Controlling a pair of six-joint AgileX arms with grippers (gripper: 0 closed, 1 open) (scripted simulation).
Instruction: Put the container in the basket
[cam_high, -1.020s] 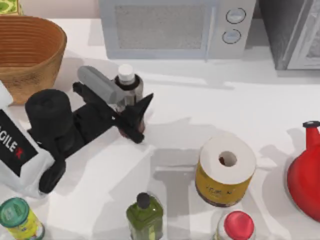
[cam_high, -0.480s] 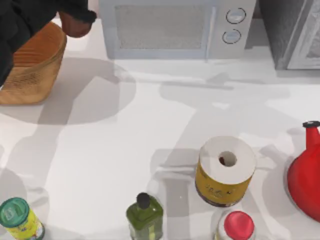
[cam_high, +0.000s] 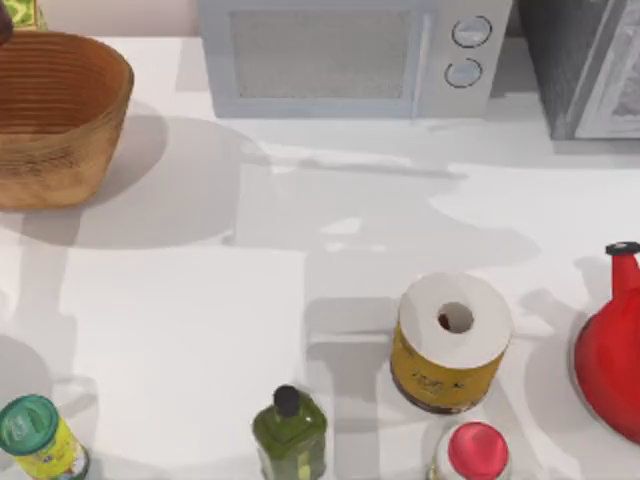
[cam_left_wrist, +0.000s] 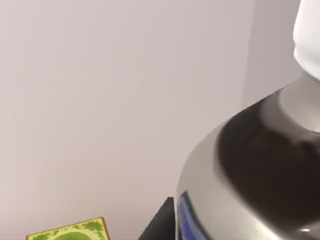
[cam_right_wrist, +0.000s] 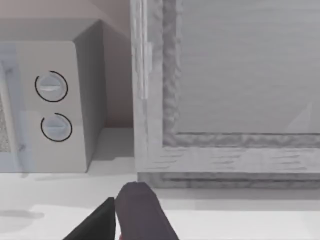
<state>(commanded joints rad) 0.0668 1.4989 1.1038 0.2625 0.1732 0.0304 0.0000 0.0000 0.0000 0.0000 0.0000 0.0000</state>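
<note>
Container (cam_left_wrist: 250, 165) has left the counter (cam_high: 300, 260), still clamped in our left gripper, basket (cam_high: 60, 110) below it. Release remains; we cannot tell our parked right gripper's state.

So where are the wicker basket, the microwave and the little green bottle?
basket (cam_high: 40, 165), top view, outer woven wall.
microwave (cam_high: 320, 65), top view, door window.
green bottle (cam_high: 290, 435), top view, its shoulder below the black cap.

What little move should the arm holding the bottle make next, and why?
Probably bring the container, gripped by the left tool with bare wall behind it, down into the basket at the table's far left, which looks unfilled. The right tool idles facing the microwave.
</note>
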